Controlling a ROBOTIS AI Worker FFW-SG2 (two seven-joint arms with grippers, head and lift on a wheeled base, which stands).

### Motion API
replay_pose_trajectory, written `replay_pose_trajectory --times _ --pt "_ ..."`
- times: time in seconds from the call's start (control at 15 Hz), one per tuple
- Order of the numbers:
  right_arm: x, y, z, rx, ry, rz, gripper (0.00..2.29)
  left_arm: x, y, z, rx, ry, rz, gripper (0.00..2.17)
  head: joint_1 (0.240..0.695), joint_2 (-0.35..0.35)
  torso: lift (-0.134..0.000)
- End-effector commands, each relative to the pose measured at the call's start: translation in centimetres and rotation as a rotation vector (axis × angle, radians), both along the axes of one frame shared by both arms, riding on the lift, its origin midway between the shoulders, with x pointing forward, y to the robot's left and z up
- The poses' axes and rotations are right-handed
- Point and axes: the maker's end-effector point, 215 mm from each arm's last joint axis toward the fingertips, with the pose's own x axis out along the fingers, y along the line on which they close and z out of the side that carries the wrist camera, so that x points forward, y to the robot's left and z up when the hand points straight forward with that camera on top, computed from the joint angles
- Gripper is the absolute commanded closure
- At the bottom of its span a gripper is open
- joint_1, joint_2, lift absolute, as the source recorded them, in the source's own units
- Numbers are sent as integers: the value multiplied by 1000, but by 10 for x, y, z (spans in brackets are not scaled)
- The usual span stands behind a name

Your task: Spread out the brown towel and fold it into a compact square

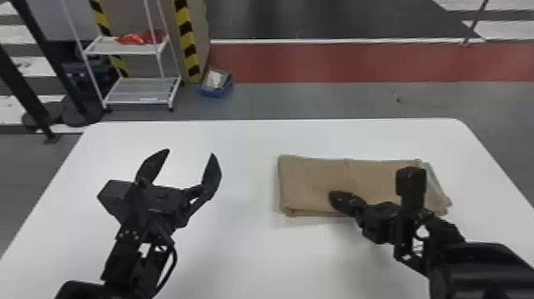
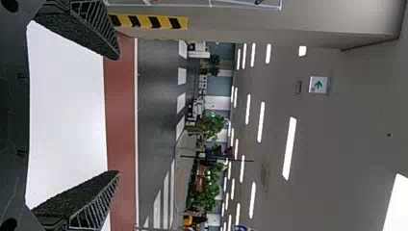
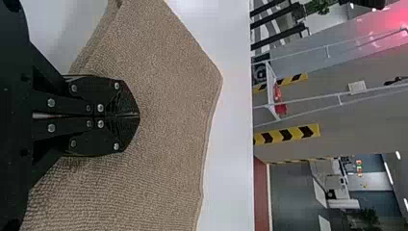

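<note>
The brown towel (image 1: pixel 314 179) lies folded as a wide rectangle on the right half of the white table (image 1: pixel 246 254), with a paler layer at its right end. My left gripper (image 1: pixel 190 155) stands open to the left of the towel, apart from it, and in the left wrist view the left gripper (image 2: pixel 118 115) has nothing between its fingers. Over the towel's front middle is my right gripper (image 1: pixel 337 199). In the right wrist view the right gripper (image 3: pixel 137 115) is shut, its tips over the towel's surface (image 3: pixel 168 110); whether they touch the cloth I cannot tell.
Beyond the table's far edge (image 1: pixel 254 120) stand a white wire shelf (image 1: pixel 139 89) and a blue box (image 1: pixel 216 85) on the floor. A striped pillar (image 1: pixel 188 43) rises beside the shelf.
</note>
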Motion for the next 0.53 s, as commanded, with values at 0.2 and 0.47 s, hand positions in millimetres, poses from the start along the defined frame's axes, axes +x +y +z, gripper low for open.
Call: replay_pose_trajectory --times 0.2,0.47 --pt "-11 90 7 36 -12 77 1801 3 3 1 3 0 4 29 695 109 -119" --pt "-6 59 62 54 -117 2 1730 4 8 1 5 0 12 29 695 166 -119"
